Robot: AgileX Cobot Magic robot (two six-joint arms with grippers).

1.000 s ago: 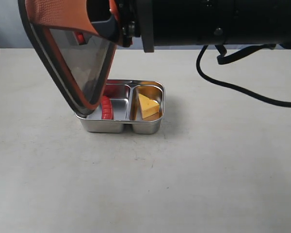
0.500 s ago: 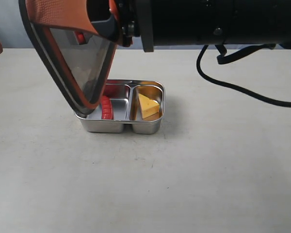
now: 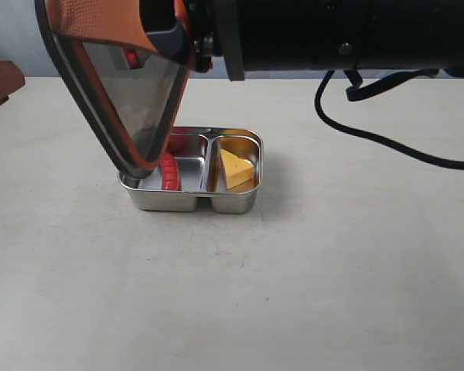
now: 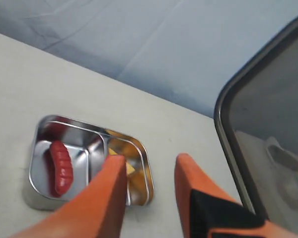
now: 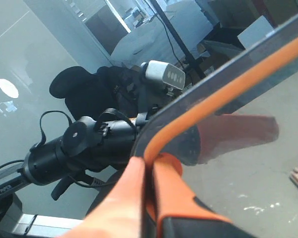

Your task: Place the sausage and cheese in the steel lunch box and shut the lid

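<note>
The steel lunch box [image 3: 230,202] stands on the table. The red sausage [image 3: 169,173] lies in its larger compartment and the yellow cheese [image 3: 237,168] in the smaller one. My right gripper [image 3: 108,27] is shut on the top edge of the dark lid [image 3: 131,100]. The lid hangs steeply tilted, its low corner at the box's left rim, hiding part of the sausage. In the right wrist view the right gripper [image 5: 149,161] pinches the lid's orange-sealed rim [image 5: 223,94]. My left gripper [image 4: 149,161] is open and empty, above the table beside the box [image 4: 39,139], sausage [image 4: 61,166] and lid [image 4: 268,124].
A black cable [image 3: 387,139] loops over the table behind and to the right of the box. The left gripper's reddish tip [image 3: 0,83] shows at the left edge of the exterior view. Bare table lies in front of the box.
The left gripper's tip has come further into the exterior view from the left edge. The lid has shifted slightly to the right, still held tilted over the box.
</note>
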